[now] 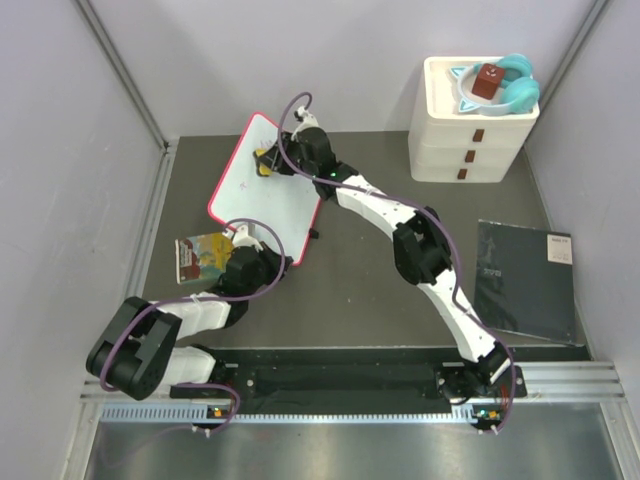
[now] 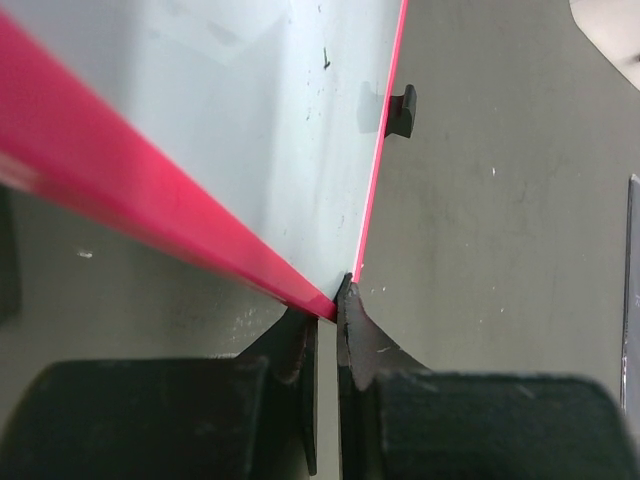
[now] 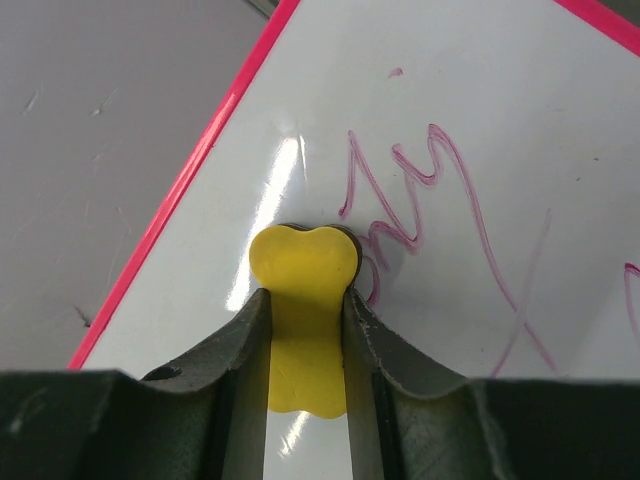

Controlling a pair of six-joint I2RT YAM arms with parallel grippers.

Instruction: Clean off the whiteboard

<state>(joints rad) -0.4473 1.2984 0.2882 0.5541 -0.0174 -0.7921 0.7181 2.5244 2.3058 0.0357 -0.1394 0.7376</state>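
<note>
The whiteboard [image 1: 255, 200], white with a red-pink frame, lies slanted on the dark table at the back left. My right gripper [image 1: 268, 162] is shut on a yellow bone-shaped eraser [image 3: 303, 265] and holds it flat against the board [image 3: 480, 120], right beside red handwriting [image 3: 400, 190]. My left gripper [image 1: 290, 262] is at the board's near corner. In the left wrist view the narrow jaws [image 2: 335, 310] pinch the red frame corner of the board [image 2: 250, 130].
A white drawer unit [image 1: 465, 140] stands at the back right with a teal object [image 1: 515, 85] and a brown block on top. A dark flat sheet [image 1: 525, 280] lies at the right. A small picture card [image 1: 203, 257] lies left of the board. A black clip [image 2: 403, 108] sticks out from the board's edge.
</note>
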